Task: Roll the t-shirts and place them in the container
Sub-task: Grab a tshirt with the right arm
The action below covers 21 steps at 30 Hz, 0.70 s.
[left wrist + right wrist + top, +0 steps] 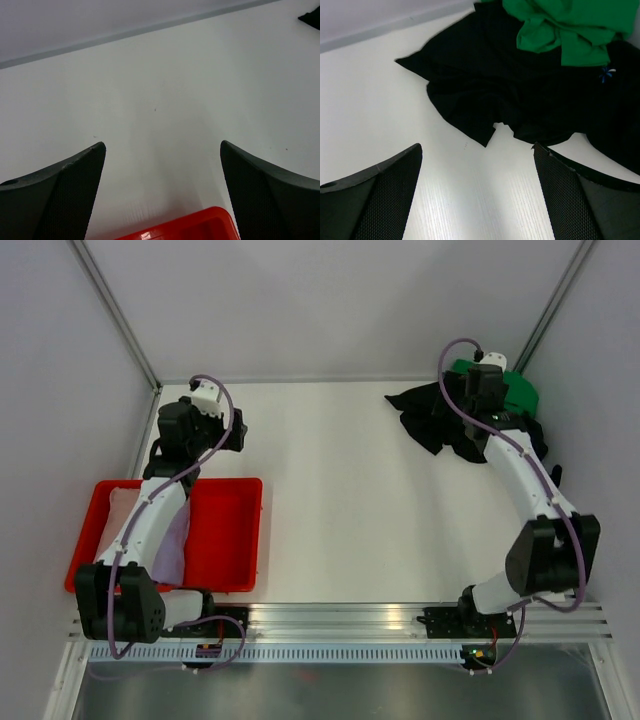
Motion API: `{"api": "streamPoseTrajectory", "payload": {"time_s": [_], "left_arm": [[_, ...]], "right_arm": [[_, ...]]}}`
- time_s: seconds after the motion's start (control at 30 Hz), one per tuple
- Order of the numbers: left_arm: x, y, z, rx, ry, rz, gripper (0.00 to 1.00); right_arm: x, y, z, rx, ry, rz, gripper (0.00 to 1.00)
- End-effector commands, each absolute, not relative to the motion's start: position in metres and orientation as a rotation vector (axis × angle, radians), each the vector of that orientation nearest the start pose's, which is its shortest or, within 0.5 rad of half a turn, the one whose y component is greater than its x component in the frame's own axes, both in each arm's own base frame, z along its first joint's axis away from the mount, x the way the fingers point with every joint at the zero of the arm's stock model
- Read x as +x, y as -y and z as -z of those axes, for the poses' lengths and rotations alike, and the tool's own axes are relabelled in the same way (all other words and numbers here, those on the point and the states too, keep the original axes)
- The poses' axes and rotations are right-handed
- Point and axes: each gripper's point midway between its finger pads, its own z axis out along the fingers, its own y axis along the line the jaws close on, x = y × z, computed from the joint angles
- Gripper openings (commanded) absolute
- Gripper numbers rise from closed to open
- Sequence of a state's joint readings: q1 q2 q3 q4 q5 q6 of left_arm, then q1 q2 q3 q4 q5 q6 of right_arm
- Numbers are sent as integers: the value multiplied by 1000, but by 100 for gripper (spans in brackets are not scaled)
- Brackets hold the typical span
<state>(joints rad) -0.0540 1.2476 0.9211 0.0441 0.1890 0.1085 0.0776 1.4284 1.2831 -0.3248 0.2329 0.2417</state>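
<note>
Robot lab, white walls [300, 300], aluminium rail [340, 618]

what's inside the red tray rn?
A pale pink tee and a lavender tee lie in the red tray. The left arm crosses above them and hides where they meet. Anything beneath them is covered.

There are a black t-shirt [485, 95], green t-shirt [565, 25], pink t-shirt [118, 510], lavender t-shirt [173, 545], a red tray [228, 535] and a white table [340, 490].
</note>
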Motion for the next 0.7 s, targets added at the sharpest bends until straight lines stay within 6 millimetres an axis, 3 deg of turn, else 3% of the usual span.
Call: {"api": "streamPoseTrajectory", "payload": {"time_s": [0.0,0.13,0.2,0.23,0.4,0.47,0.5,0.57,0.63,0.67], "left_arm": [[373,61,-197,399,-2103,228,100],[361,65,-202,439,-2131,255,100],[358,66,-206,452,-2138,261,100],[357,68,-207,457,-2139,272,100],[354,73,-206,456,-2158,317,100],[355,74,-206,446,-2161,326,100],[354,74,-206,438,-2171,328,100],[352,75,-211,424,-2173,341,98],[346,80,-217,446,-2164,372,97],[345,80,-219,451,-2156,372,97]], "right_arm": [[452,12,-180,400,-2246,142,98],[479,36,-125,550,-2349,218,98],[488,62,-98,640,-2377,311,98],[491,66,-88,642,-2392,336,98],[509,61,-36,585,-2536,333,94],[512,60,-33,580,-2536,329,87],[513,61,-35,580,-2528,325,71],[520,57,-43,547,-2491,286,48],[519,55,-58,506,-2466,267,1],[520,54,-65,494,-2455,259,0]]}}
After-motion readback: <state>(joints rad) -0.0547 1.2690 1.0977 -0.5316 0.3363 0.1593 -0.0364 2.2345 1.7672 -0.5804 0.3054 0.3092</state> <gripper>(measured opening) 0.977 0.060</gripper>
